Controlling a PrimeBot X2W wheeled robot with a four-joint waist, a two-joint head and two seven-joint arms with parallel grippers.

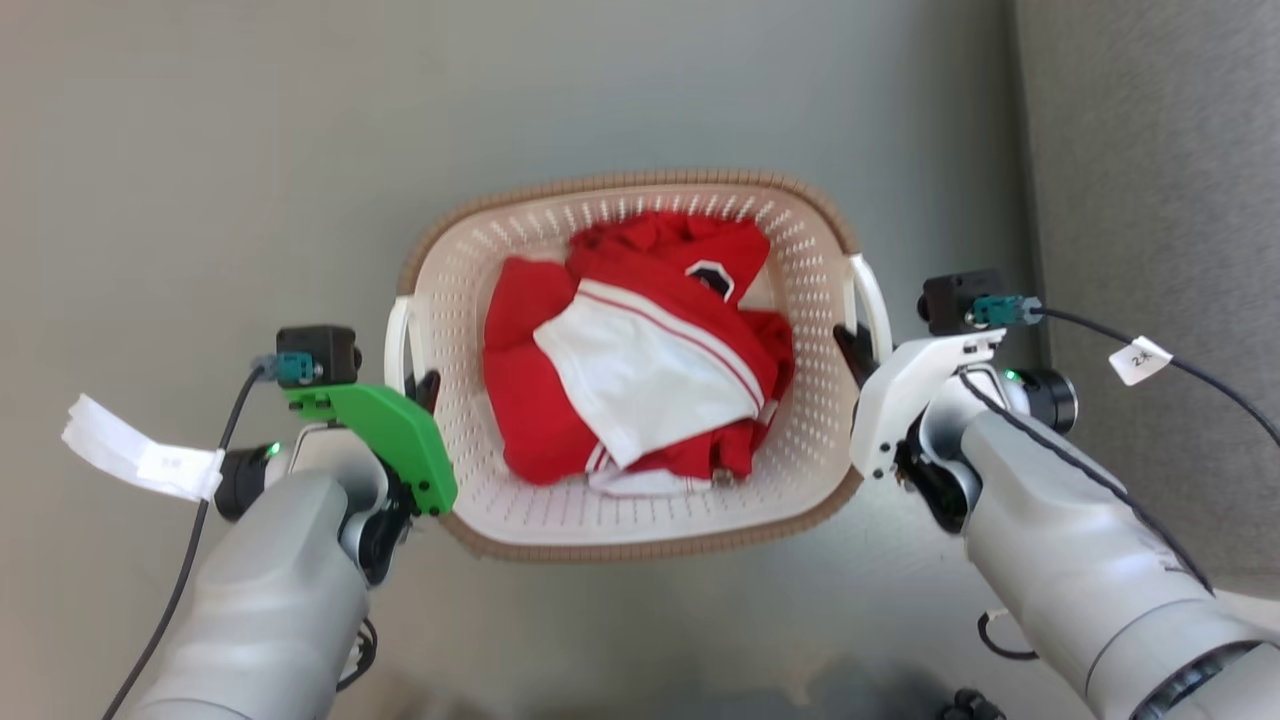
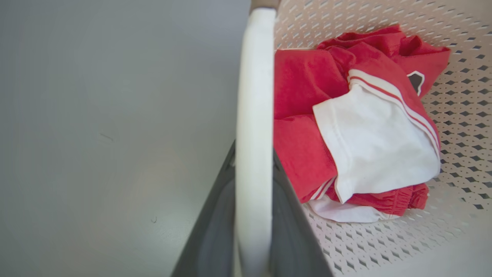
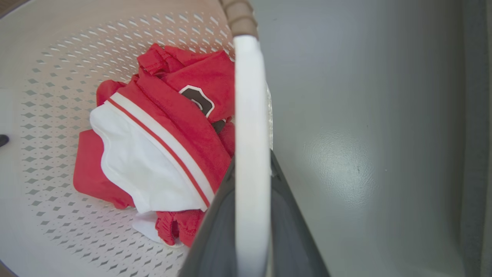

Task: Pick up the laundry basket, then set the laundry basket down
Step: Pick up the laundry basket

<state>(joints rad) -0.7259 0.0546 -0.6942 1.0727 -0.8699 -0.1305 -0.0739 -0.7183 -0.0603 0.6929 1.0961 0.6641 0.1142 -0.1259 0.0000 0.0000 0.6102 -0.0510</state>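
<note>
The laundry basket (image 1: 470,300) is cream, perforated, with a brown woven rim, seen from above in the middle of the head view; red and white clothes (image 1: 640,360) lie inside it. My left gripper (image 1: 418,385) is shut on the basket's white left handle (image 1: 398,345), and my right gripper (image 1: 860,352) is shut on the white right handle (image 1: 872,300). In the left wrist view the handle (image 2: 254,127) runs up between the dark fingers (image 2: 213,227). In the right wrist view the other handle (image 3: 250,146) sits between the fingers (image 3: 292,227) in the same way.
Grey floor (image 1: 200,150) lies around the basket. A darker grey sofa (image 1: 1150,200) runs along the right side. Cables with white tags (image 1: 135,450) hang from both wrists.
</note>
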